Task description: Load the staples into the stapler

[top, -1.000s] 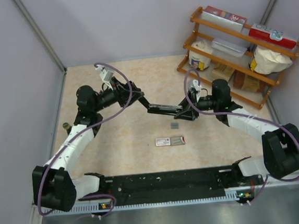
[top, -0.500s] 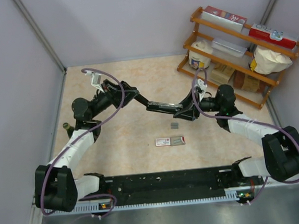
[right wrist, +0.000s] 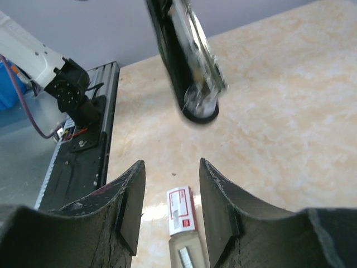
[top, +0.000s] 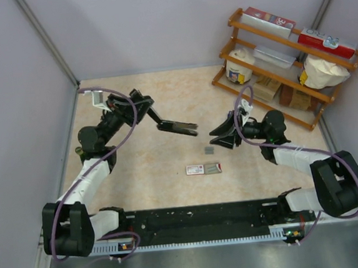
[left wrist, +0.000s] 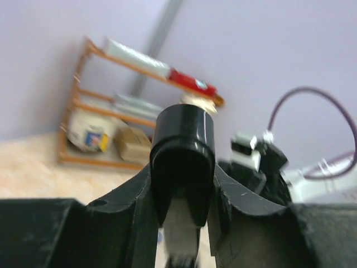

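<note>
A wooden rack [top: 242, 17] stands in the upper right of the frame, at the far corner of the beige marbled table [top: 144, 171]. Its top shelf carries a flat box [top: 268, 18] and a red-and-white packet [top: 326, 42]. Below sit a white tub [top: 239, 66], a clear tray [top: 274, 55] and a white bundle [top: 321, 71]. Brown boxes [top: 266, 87] are lowest.

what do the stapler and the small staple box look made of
The stapler: black body, plastic or painted metal, hard to tell; its inner rail glints like bare steel. The staple box: flat matte white with red print, likely thin cardboard.
</note>
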Motion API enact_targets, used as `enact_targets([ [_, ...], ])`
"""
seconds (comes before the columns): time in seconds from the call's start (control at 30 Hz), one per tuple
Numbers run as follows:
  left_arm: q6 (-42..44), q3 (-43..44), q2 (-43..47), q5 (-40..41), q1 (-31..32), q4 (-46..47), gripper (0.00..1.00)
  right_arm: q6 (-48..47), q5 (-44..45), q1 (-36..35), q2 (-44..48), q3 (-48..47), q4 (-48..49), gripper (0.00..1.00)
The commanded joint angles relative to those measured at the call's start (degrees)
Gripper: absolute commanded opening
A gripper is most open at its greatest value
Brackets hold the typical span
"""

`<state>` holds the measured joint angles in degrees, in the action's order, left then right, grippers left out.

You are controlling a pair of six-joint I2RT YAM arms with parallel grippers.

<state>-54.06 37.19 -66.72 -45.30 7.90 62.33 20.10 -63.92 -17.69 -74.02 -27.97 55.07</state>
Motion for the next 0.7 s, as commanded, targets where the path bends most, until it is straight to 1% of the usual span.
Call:
enact_targets([
  [0.0,0.4,1.7,2.9,12.4,-3.6,12.6,0.0,7.4,-1.7,0.7,-3.0,2.3,9.5,0.42],
  [0.07,0.3,1.9,2.7,12.4,-3.7,12.7,0.0,10.7,-2.5,0.5,-4.6,3.4,17.1,0.42],
  [0.13,0.6,2.3,2.6,11.6,-3.7,12.6,0.0,10.3,-3.0,0.4,-4.6,2.9,16.3,0.42],
  [0.2,1.1,2.3,2.6,11.0,-3.7,11.3,0.0,7.3,-4.3,0.5,-3.1,2.5,14.8,0.44],
  [0.3,1.2,2.2,2.2,9.3,-3.6,10.1,0.0,-1.6,-4.5,0.5,2.1,0.8,5.4,0.47],
  [0.37,1.4,2.2,1.8,7.8,-3.2,9.8,0.0,-9.9,-2.2,0.2,5.5,-1.5,-4.4,0.52],
  [0.4,1.5,2.2,1.3,6.9,-2.9,9.9,0.0,-14.4,-1.3,-0.1,7.1,-3.0,-11.1,0.54],
  [0.47,1.5,2.7,0.5,5.1,-1.9,9.9,0.0,-24.0,-0.3,-1.3,8.4,-6.6,-21.4,0.55],
  [0.5,1.3,3.0,0.2,4.2,-1.1,9.9,0.0,-25.3,-0.4,-1.8,8.6,-7.6,-23.6,0.56],
  [0.57,2.4,3.5,-0.3,2.3,1.1,9.7,0.0,-23.4,-1.4,-2.9,7.5,-8.5,-21.7,0.57],
  [0.67,5.2,4.0,-0.3,0.0,4.9,7.0,0.0,-13.4,-2.3,-5.1,4.2,-9.5,-12.6,0.59],
])
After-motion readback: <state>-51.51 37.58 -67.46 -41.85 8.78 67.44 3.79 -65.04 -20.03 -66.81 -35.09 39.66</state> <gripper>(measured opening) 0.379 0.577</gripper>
